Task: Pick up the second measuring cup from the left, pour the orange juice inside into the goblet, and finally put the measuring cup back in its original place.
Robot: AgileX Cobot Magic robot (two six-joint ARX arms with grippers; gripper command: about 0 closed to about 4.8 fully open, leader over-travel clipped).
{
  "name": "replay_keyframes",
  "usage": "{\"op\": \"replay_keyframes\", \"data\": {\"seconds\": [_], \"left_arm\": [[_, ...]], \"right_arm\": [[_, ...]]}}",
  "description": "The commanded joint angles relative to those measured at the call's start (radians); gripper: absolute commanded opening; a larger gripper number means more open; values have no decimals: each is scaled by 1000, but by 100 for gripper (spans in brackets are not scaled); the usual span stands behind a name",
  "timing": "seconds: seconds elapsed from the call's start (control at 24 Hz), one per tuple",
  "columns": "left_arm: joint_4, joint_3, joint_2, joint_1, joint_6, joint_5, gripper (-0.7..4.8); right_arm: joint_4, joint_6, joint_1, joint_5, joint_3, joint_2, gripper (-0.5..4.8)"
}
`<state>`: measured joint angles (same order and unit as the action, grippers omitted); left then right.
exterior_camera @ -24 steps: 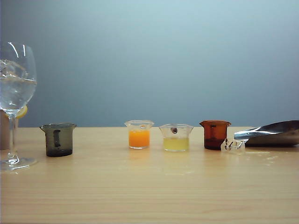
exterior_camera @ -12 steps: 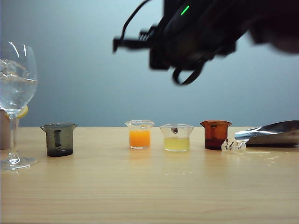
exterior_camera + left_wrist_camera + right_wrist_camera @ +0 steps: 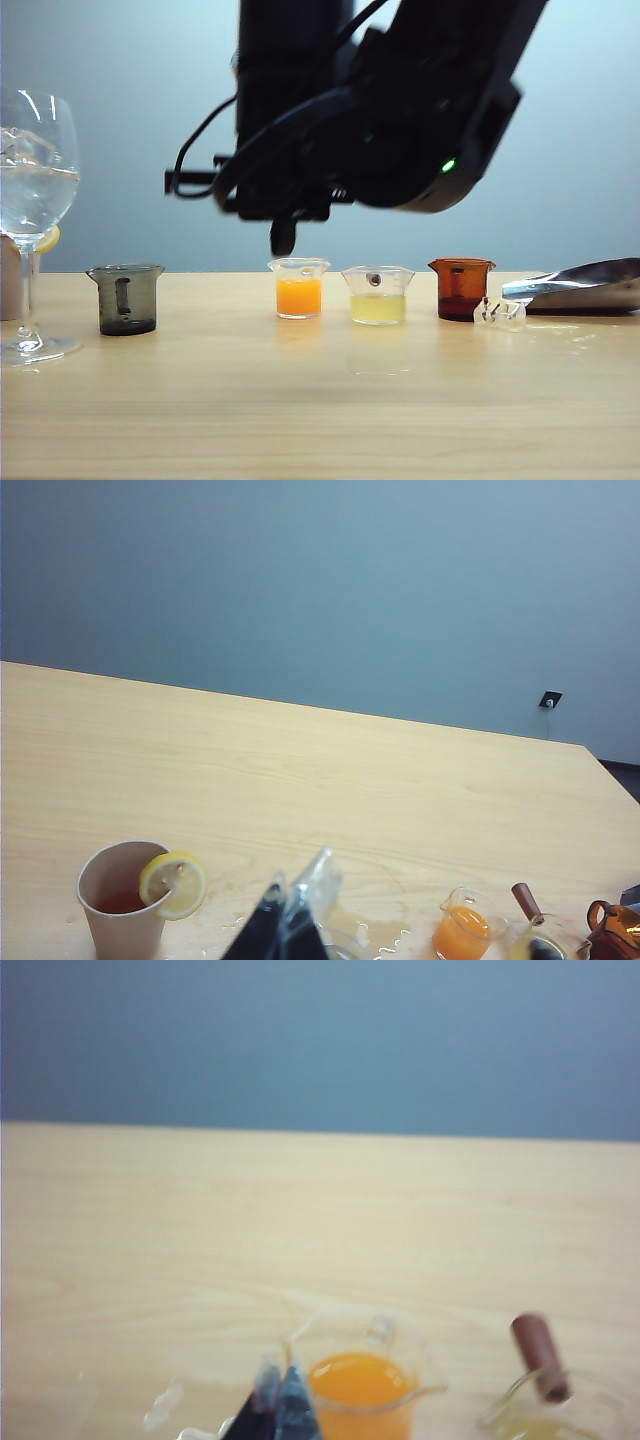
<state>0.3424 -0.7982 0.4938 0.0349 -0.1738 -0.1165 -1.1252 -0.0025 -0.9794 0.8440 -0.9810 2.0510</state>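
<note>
The second measuring cup (image 3: 298,268), small and clear, stands on the table between a smoky grey cup (image 3: 125,298) and a cup of pale yellow liquid (image 3: 377,294). The orange juice (image 3: 298,297) fills its lower half. The goblet (image 3: 32,190) stands tall at the far left. My right gripper (image 3: 283,236) hangs shut and empty just above the cup's left rim. In the right wrist view its tips (image 3: 278,1388) sit beside the cup (image 3: 365,1392), apart from it. My left gripper (image 3: 296,912) is shut and empty, and the cup (image 3: 463,935) lies off to its side.
An amber cup (image 3: 461,288), a small clear object (image 3: 498,314) and a shiny metal piece (image 3: 580,285) lie at the right. A paper cup with a lemon slice (image 3: 125,900) stands behind the goblet. Wet spots (image 3: 385,935) mark the wood.
The right arm has swung in from the upper right and come down; its shut tip now hangs just over the orange cup. Cups and goblet have not moved.
</note>
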Motion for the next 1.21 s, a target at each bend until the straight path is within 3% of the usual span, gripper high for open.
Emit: {"op": "replay_keyframes", "data": {"seconds": [0.04, 0.08, 0.33, 1.21], "left_arm": [[-7, -6, 0, 0, 1, -4, -6], [-8, -6, 0, 0, 1, -4, -6], [-7, -6, 0, 0, 1, -4, -6], [-27, -7, 1, 0, 1, -3, -6]], "right_arm": [[77, 152, 5, 4, -42, 24, 166], [129, 224, 9, 8, -53, 32, 278], [292, 363, 34, 14, -72, 35, 479], [520, 418, 63, 52, -329, 190, 479]]}}
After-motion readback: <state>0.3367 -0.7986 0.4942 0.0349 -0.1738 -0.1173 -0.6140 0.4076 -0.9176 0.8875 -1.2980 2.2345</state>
